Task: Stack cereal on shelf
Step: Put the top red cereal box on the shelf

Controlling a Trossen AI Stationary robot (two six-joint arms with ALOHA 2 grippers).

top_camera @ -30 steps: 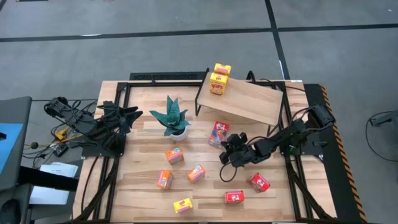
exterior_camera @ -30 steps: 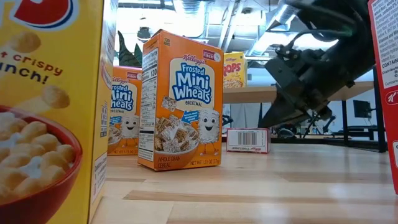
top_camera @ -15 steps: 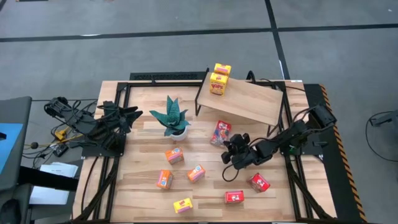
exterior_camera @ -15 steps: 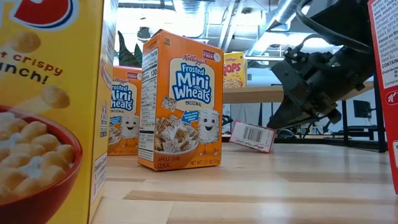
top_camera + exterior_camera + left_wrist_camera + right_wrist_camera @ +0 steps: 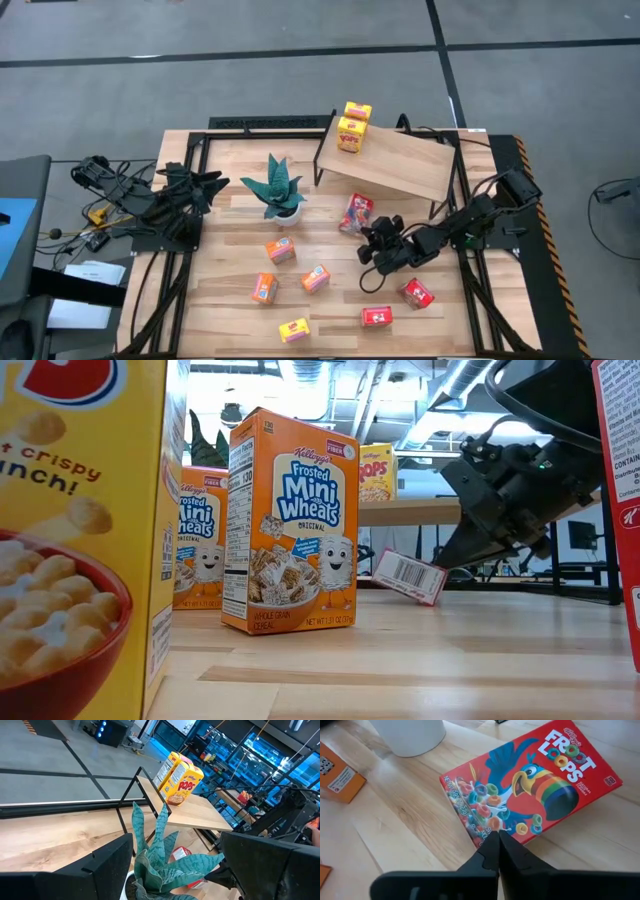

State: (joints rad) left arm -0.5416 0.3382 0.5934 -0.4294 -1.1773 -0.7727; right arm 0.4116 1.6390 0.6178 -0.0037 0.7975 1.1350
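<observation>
Red box needs a better grip

Fingers (image 5: pixel 496 851) of the right gripper (image 5: pixel 372 244) are pressed tight together, with no gap and nothing between them. Their tips touch the edge of the red cereal box (image 5: pixel 530 790), which is near the shelf (image 5: pixel 395 160). In the low view one end of that box (image 5: pixel 408 575) is tipped up off the tabletop (image 5: pixel 330 300).

To do this step well, I think the gripper should open its fingers first. Then it can go down over a thin side of the box and squeeze. It should hold the box near the middle so it does not swing.

Two yellow boxes (image 5: pixel 351 127) already stand on the shelf, at its far corner. The red box should go just beside them, standing up.

The white pot (image 5: pixel 409 735) of the plant (image 5: pixel 276 188) is near, so lift straight up first.

The left gripper (image 5: pixel 205 186) waits wide open at the left side of the table, holding nothing.
</observation>
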